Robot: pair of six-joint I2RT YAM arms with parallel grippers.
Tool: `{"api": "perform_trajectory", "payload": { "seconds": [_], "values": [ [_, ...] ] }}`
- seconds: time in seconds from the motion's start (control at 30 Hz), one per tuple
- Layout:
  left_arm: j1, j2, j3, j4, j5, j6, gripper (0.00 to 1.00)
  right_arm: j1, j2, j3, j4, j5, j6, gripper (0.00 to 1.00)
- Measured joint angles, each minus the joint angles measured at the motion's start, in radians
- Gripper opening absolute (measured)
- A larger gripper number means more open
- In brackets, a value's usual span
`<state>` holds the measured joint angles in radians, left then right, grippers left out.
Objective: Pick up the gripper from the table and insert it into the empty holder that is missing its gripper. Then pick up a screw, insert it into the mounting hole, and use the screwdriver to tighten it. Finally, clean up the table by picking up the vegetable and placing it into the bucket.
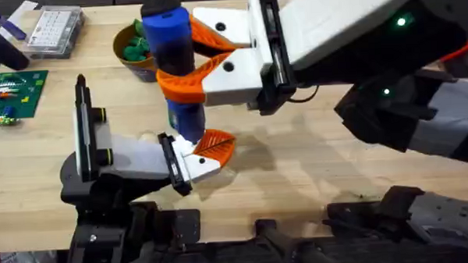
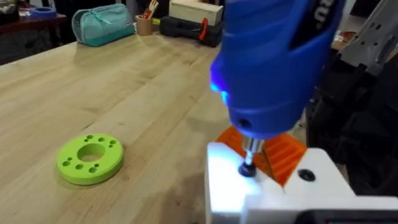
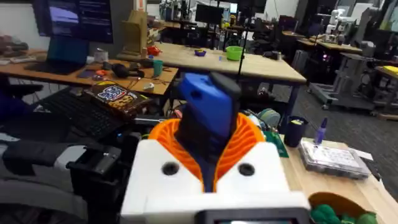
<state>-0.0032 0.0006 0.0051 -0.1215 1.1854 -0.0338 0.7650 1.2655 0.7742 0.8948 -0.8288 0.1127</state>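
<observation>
The bucket [image 1: 135, 53] at the far left holds green pieces. The right gripper [image 1: 186, 64] clamps the screwdriver [image 1: 171, 48] upright, tip on the holder [image 1: 190, 166]. The left fingers are closed.

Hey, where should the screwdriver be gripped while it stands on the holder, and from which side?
Grip the screwdriver around its thick blue handle, about mid-height, coming in level from the side. It stands upright with its thin shaft down on the holder, so the round handle gives the broadest surface. The right tool is clamped there that way.
</observation>
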Motion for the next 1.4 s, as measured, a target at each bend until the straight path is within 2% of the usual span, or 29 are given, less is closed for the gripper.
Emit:
{"api": "perform_trajectory", "payload": {
  "seconds": [1.4],
  "values": [
    [0.000, 0.000, 0.000, -0.001, 0.000, -0.001, 0.013, 0.000, 0.024, 0.000, -0.002, 0.004, 0.008, 0.050]
  ]
}}
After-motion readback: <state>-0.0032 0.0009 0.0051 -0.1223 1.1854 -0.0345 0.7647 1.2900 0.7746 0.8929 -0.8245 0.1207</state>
